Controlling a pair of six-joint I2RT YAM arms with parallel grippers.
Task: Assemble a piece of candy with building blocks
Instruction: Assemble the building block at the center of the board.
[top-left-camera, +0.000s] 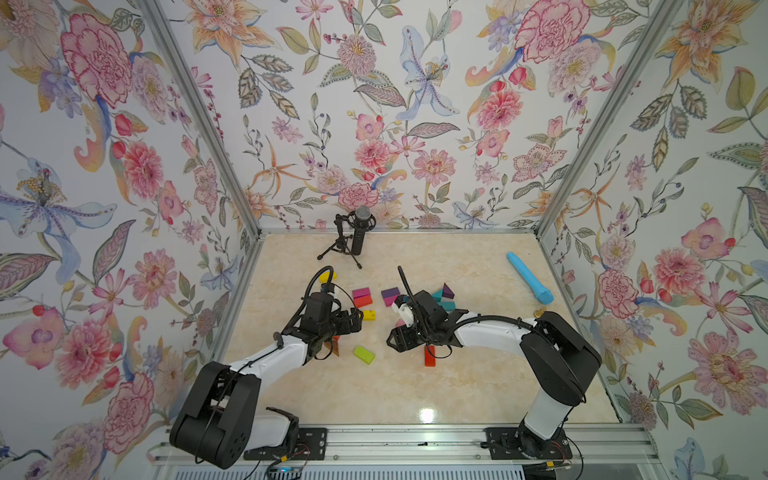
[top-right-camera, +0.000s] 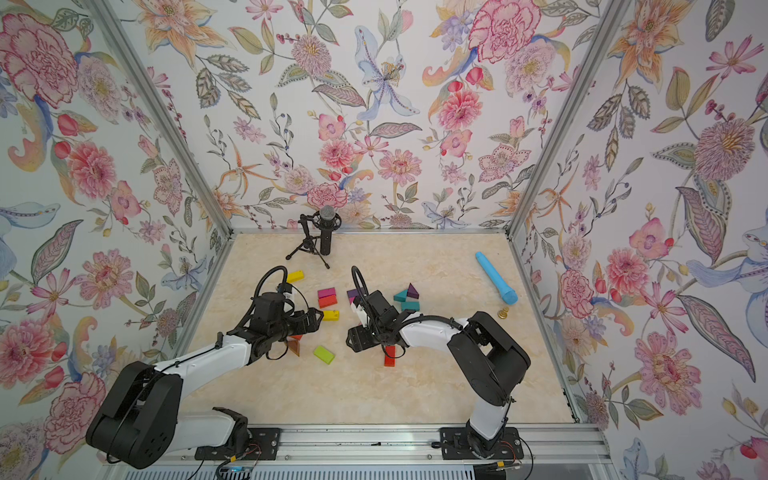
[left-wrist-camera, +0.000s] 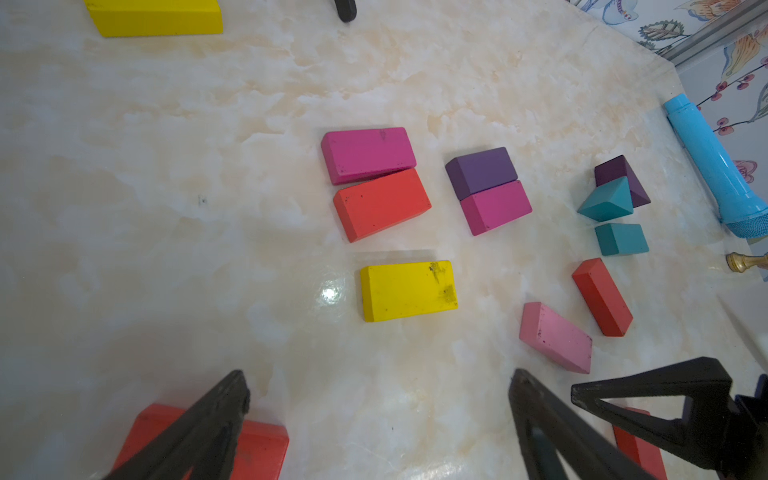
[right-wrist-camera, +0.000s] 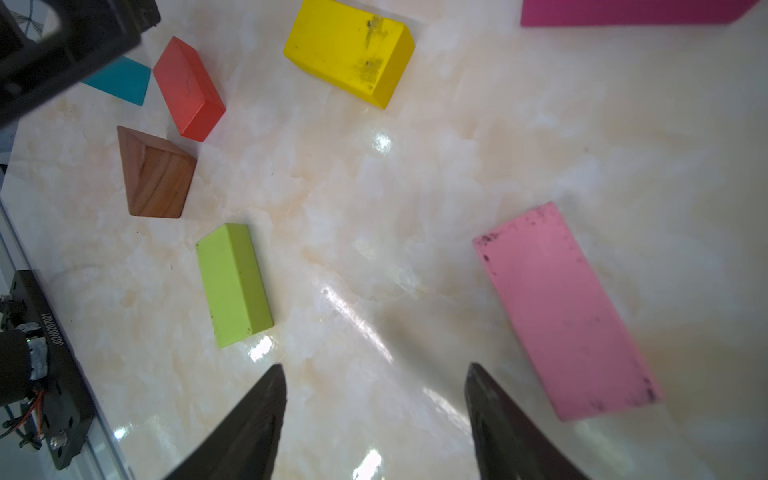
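Building blocks (left-wrist-camera: 408, 291) are scattered at the middle of the counter (top-left-camera: 415, 386), clear of all edges, left gripper (left-wrist-camera: 378, 376) and right gripper (right-wrist-camera: 375, 368) both being held apart and empty; the pink brick (right-wrist-camera: 565, 311) near the right one, somewhat blurred, is judged rigid, probably light, slick-painted, best pinched across its narrow width.

The left arm (top-left-camera: 266, 361) and right arm (top-left-camera: 490, 328) are seen bent at the elbow, forearms angled inward toward each other. The left gripper (left-wrist-camera: 378, 374) is spread wide, nothing held. The right gripper (right-wrist-camera: 374, 368) is parted, empty.
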